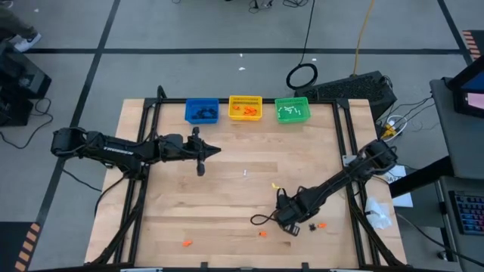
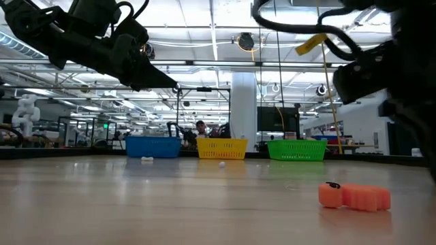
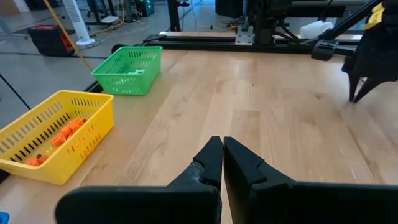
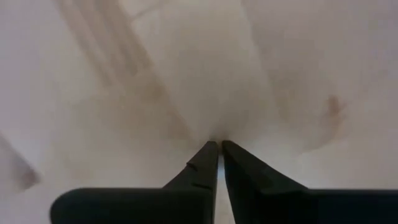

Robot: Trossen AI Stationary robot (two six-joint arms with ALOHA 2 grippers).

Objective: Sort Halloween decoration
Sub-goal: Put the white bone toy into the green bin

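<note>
The Halloween decorations are tiny pieces scattered on the wooden table (image 1: 227, 204). Near the front edge lie an orange one (image 1: 186, 243) and another orange one (image 1: 262, 233). A black one (image 1: 312, 227) and an orange one (image 1: 323, 225) lie just right of my right gripper (image 1: 292, 227). A white one (image 1: 246, 173) lies mid-table. My right gripper (image 4: 219, 144) points down at bare wood, shut, with nothing showing between its fingertips. My left gripper (image 1: 218, 151) (image 3: 222, 142) hangs shut above the table's left half. My right gripper has its fingertips (image 4: 208, 152) close over the bare tabletop (image 4: 205, 74), pointing down. I cannot tell whether they touch the wood.
A blue bin (image 1: 202, 111), a yellow bin (image 1: 245, 108) with orange pieces and a green bin (image 1: 293, 109) with white pieces stand in a row at the far edge. The low view shows an orange piece (image 2: 354, 196) lying on the table. A black cable (image 1: 261, 219) loops beside my right gripper.
</note>
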